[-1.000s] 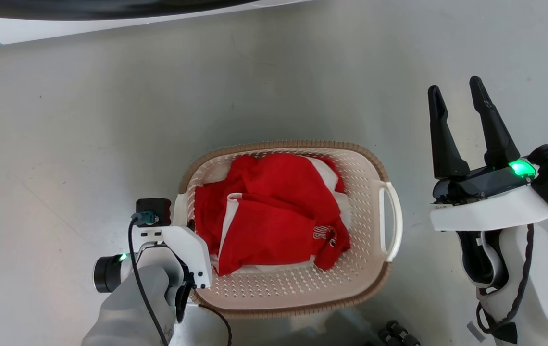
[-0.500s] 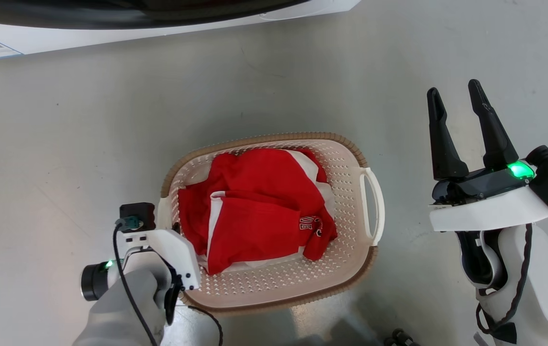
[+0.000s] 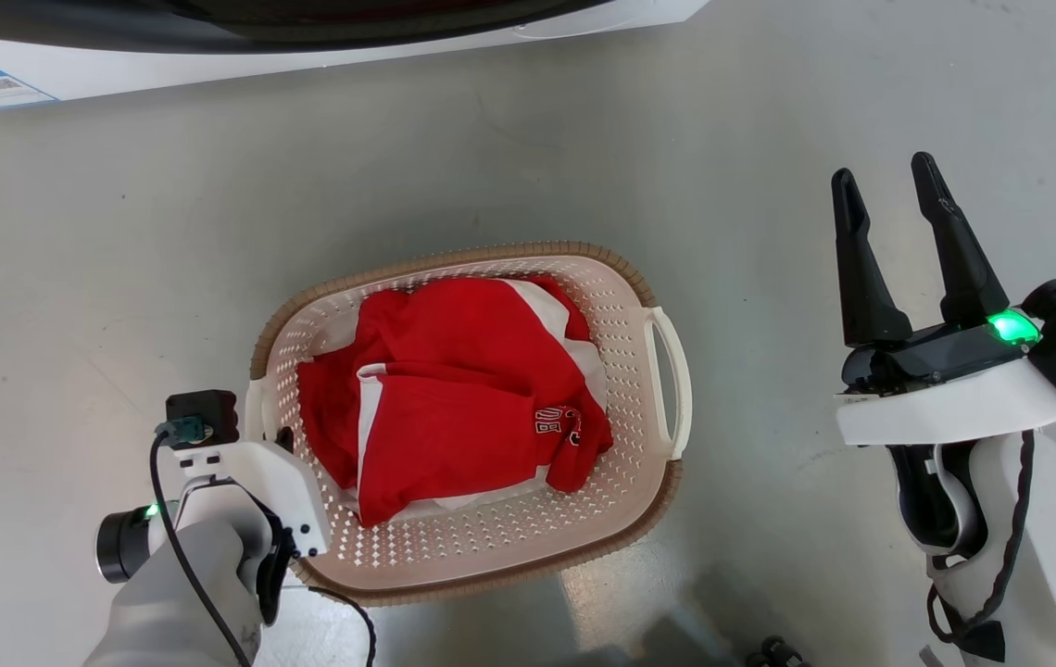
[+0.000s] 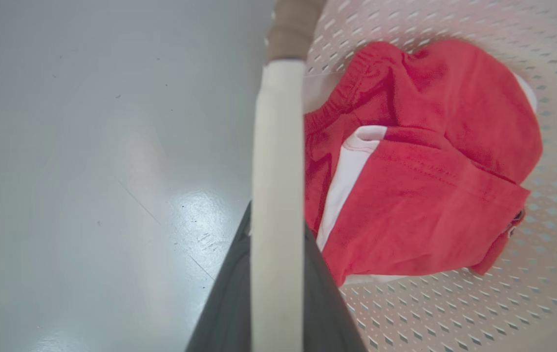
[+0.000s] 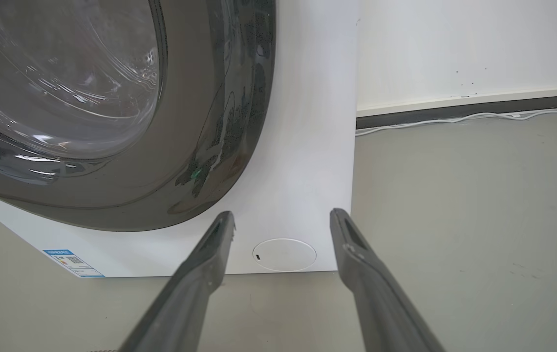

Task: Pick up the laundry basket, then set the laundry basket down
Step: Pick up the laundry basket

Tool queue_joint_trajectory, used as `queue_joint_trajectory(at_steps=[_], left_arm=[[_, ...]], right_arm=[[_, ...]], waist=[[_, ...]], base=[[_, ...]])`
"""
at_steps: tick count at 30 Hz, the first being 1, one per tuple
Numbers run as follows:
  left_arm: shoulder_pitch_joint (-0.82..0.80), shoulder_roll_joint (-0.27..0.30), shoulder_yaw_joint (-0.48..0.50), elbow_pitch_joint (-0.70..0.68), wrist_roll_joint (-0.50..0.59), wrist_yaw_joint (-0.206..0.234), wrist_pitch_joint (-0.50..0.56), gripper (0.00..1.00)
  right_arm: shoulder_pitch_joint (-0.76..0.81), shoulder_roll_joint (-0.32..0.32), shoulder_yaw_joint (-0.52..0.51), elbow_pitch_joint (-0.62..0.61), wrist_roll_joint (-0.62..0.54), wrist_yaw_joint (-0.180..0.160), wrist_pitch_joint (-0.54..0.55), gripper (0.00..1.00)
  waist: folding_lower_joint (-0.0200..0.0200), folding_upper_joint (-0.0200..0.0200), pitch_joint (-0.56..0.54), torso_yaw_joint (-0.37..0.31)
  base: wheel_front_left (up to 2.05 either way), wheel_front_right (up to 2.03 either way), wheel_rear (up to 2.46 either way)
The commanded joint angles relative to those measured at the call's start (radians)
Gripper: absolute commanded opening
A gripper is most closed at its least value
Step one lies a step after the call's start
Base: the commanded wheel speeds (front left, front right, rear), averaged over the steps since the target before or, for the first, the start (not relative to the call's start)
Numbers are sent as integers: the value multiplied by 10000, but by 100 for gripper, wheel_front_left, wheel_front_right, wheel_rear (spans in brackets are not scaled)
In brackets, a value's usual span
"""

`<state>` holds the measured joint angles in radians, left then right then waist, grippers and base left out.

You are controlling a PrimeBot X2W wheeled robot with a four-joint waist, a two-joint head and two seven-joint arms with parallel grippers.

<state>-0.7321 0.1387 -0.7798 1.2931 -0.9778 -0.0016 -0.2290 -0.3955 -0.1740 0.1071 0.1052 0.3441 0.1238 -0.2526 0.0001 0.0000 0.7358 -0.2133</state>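
Observation:
The laundry basket [image 3: 491, 548], cream-white and perforated with a tan braided rim, rests on the grey floor at the centre of the head view. A crumpled red and white garment [image 3: 454, 389] lies inside it. My left gripper [image 3: 276, 443] is shut on the basket's left white handle [image 4: 278, 161], its dark fingers [image 4: 224, 303] pressed on either side of the bar in the left wrist view. The garment [image 4: 420, 161] fills the basket beside that handle. My right gripper [image 3: 889, 185] stands open off to the right, apart from the basket's right handle [image 3: 673, 380], with nothing between its fingers.
A white washing machine [image 3: 324, 42] with a dark round door runs along the top of the head view. In the right wrist view my right gripper [image 5: 282, 214] points at its lower front [image 5: 303, 161]. A wall, skirting and cable [image 5: 454, 117] lie to the right.
The camera has shifted, bringing more of the washing machine into view. The basket, held by my left gripper, has moved left, away from the right gripper, which stays open.

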Motion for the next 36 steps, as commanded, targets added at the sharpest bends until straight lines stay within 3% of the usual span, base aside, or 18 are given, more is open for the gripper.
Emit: queue_joint_trajectory(at_steps=[1, 12, 13, 14, 15, 31, 36], left_arm=[[-86, 209, 155, -32, -18, -80, -91, 0], [-145, 595, 59, -25, 1, -238, 140, 0], [-132, 615, 54, -25, -3, -229, 174, 6], [-132, 615, 54, -25, -3, -229, 174, 6], [-68, 644, 24, -25, 5, -212, 218, 100], [437, 857, 39, -24, -95, -190, 44, 100], [681, 930, 347, -24, -303, -552, -247, 100]], right_arm=[[137, -83, 195, -216, 68, 69, -92, 100], [103, -153, 288, -171, 95, 69, -92, 100], [103, -158, 297, -162, 102, 69, -92, 100], [103, -158, 297, -162, 102, 69, -92, 100], [113, -153, 325, -120, 127, 69, -92, 100], [191, -39, 600, 195, 199, 69, -92, 100], [318, 46, 606, 342, 217, 69, -92, 100]], waist=[[-1, 0, 7, 20], [-1, 0, -23, 41], [-1, 0, -43, 34], [-1, 0, -43, 34], [-1, 0, -145, 16], [-1, 0, -1018, -52], [-1, 0, -1733, -18]], base=[[0, 0, 0], [0, 0, 0], [0, 0, 0], [0, 0, 0], [0, 0, 0], [0, 0, 0], [0, 0, 0]])
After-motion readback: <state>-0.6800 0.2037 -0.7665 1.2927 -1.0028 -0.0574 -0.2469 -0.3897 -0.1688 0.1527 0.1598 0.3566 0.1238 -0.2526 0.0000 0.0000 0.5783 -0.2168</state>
